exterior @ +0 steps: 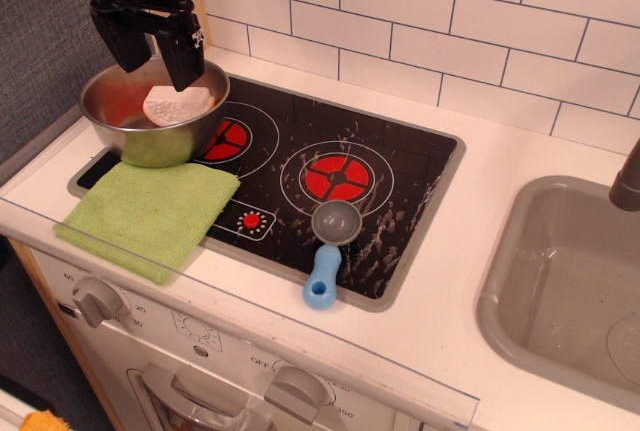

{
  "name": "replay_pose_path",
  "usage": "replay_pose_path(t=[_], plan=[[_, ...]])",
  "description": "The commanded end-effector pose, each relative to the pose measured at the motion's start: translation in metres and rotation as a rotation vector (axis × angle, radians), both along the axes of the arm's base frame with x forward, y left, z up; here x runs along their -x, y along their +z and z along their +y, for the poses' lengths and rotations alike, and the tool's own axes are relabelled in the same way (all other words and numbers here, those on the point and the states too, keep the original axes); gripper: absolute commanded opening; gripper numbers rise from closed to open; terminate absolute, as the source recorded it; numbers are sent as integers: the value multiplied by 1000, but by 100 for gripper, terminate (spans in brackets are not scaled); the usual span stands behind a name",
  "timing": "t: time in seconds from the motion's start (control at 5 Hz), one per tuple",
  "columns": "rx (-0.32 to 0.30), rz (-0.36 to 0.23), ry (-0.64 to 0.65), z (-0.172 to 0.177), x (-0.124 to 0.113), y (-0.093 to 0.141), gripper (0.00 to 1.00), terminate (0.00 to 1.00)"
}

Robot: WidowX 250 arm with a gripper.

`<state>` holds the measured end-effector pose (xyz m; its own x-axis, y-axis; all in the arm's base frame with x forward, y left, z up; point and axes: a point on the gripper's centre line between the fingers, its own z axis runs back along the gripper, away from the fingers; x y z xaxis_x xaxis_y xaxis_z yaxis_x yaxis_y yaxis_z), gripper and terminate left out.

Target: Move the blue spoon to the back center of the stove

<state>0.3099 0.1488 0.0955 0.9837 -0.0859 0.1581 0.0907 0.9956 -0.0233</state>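
At the far left the black robot hand [152, 46] hangs above the round steel bowl [155, 111], its two fingers spread apart and pinching nothing, close above its target. The bowl holds a pale lumpy object [180, 103] and sits on the left end of the black glossy stove [400, 166], with a folded green cloth [150, 213] lying in front of it, half on the white surface [490, 281]. Further right, the light-blue-handled toy spoon [328, 251] lies at the stove's front edge, grey scoop up near the right red burner [336, 179], handle overhanging the rim. The back centre looks free, probably making placement easy. A grey sink [560, 281] sits rightmost.
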Motion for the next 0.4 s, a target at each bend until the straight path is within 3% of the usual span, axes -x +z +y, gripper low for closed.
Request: replay_pose_path(t=[0.0, 0.2], plan=[[0, 0, 0, 0, 0, 0, 100, 0], [-27, -39, -105, -35, 2, 8, 100, 0]])
